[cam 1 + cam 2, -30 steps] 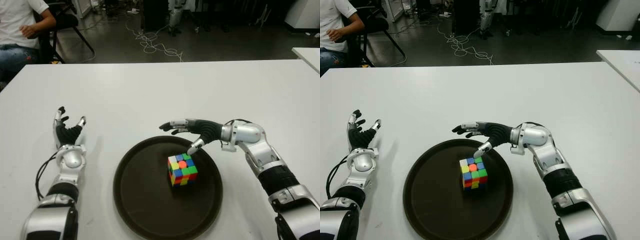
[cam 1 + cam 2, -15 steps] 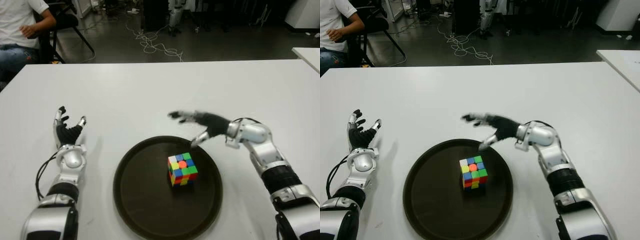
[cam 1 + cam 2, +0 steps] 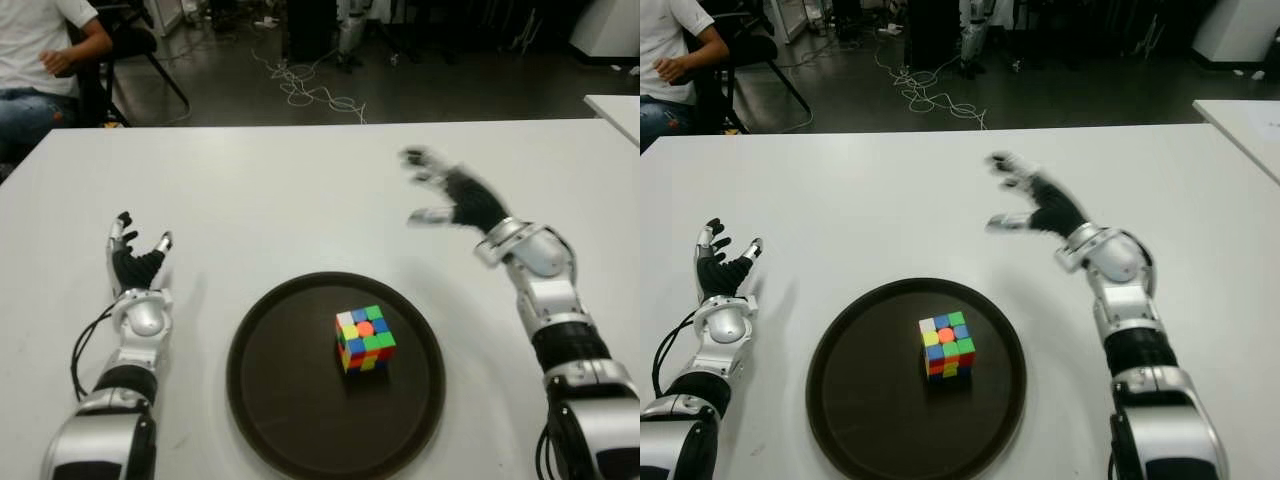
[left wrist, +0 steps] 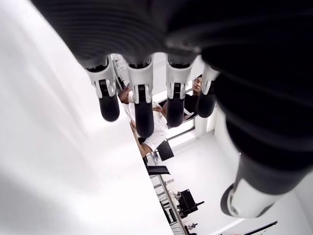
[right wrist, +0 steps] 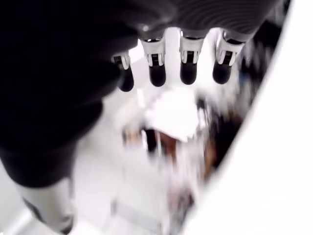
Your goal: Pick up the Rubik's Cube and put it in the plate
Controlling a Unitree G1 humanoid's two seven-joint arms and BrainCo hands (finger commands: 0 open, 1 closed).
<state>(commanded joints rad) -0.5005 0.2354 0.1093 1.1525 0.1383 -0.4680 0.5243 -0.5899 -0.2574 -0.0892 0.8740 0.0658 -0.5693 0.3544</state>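
Note:
The Rubik's Cube (image 3: 365,339) stands inside the dark round plate (image 3: 290,400) near the table's front, slightly right of the plate's middle. My right hand (image 3: 445,192) is up over the table behind and to the right of the plate, well clear of the cube, fingers spread and holding nothing. Its wrist view shows four straight fingertips (image 5: 188,71) with nothing between them. My left hand (image 3: 135,260) shows to the left of the plate, palm facing the plate, fingers relaxed and empty.
The white table (image 3: 300,190) stretches around the plate. A person in a white shirt (image 3: 40,60) sits on a chair beyond the table's far left corner. Cables (image 3: 305,85) lie on the floor behind. Another white table edge (image 3: 615,105) shows at the far right.
My right hand has lifted away from just above the cube and swung back and to the right, beyond the plate's rim. The cube, the plate and the left hand have stayed put.

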